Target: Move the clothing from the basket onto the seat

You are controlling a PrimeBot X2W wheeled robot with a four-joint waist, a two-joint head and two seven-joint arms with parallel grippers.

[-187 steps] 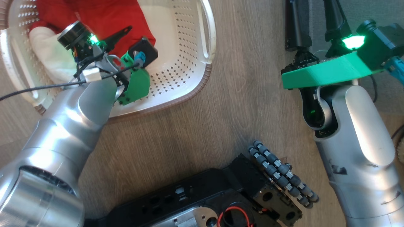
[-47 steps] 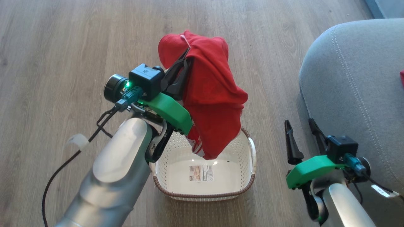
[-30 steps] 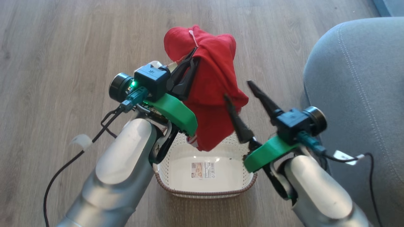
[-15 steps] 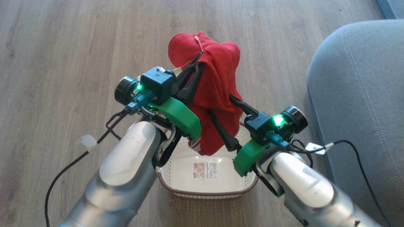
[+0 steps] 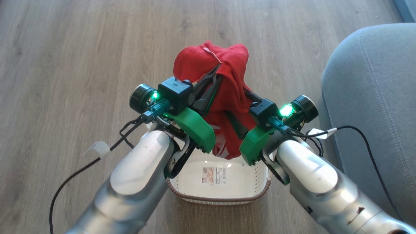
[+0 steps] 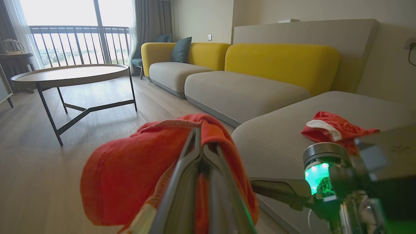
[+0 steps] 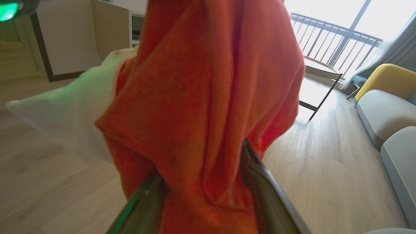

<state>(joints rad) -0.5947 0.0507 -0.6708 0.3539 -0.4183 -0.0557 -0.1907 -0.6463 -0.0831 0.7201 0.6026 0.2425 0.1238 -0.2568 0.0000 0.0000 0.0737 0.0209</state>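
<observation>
Red soft fabric garment (image 5: 227, 65) hangs pinched in the left gripper (image 5: 216, 69), the right gripper (image 5: 236, 100) apparently straddling it with fingers spread, nearer the grey upholstered seat (image 5: 373, 97).

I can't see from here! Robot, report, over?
Left gripper shut on clothing. Right gripper open around it. Clothing above basket. Nothing blocks seat.

Pale wood floor (image 5: 65, 48), yellow-backed sofa (image 6: 279, 65), round dark-legged table (image 6: 68, 73), bright balcony window (image 6: 65, 19).
</observation>
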